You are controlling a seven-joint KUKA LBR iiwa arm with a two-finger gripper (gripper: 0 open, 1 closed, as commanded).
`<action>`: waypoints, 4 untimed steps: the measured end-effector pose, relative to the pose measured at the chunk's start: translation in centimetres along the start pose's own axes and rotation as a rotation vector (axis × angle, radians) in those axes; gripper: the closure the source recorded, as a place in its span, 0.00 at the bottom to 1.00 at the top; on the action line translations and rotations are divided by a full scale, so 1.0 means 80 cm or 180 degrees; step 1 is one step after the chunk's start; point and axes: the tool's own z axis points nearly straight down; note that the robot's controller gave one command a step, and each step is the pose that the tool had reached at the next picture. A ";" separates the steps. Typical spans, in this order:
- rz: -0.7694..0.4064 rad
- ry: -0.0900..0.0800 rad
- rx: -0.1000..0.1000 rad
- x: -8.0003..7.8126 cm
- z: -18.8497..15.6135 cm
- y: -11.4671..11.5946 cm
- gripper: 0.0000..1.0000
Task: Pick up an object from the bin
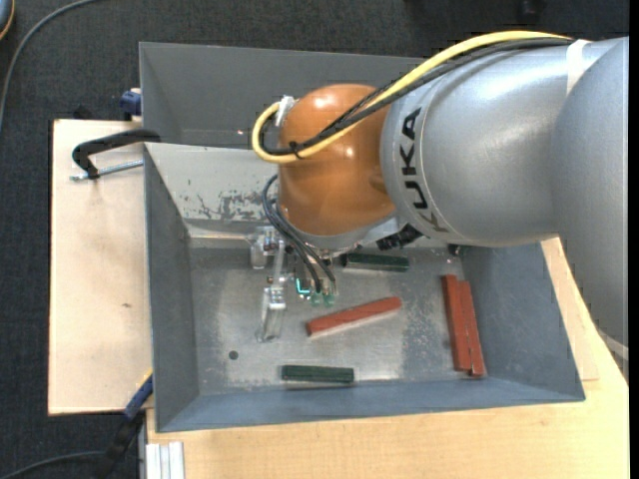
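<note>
End effector (270, 312) is low over the bin (170, 297) floor; spread or pressed together cannot be told. Mid-bin red bar (354, 316) lies just beside it and is best straddled across its narrow width, at centre.

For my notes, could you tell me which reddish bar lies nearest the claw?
The slanted reddish bar just right of the claw; the two other reddish bars lie much farther right.
</note>
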 end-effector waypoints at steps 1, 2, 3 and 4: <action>-0.0732 0.0002 0.0002 0.002 0.103 -0.099 0.00; -0.0859 0.0004 0.0014 -0.018 0.144 -0.186 0.00; -0.0877 -0.0003 0.0000 -0.018 0.142 -0.179 1.00; -0.1036 -0.0050 0.0007 -0.018 -0.034 -0.193 1.00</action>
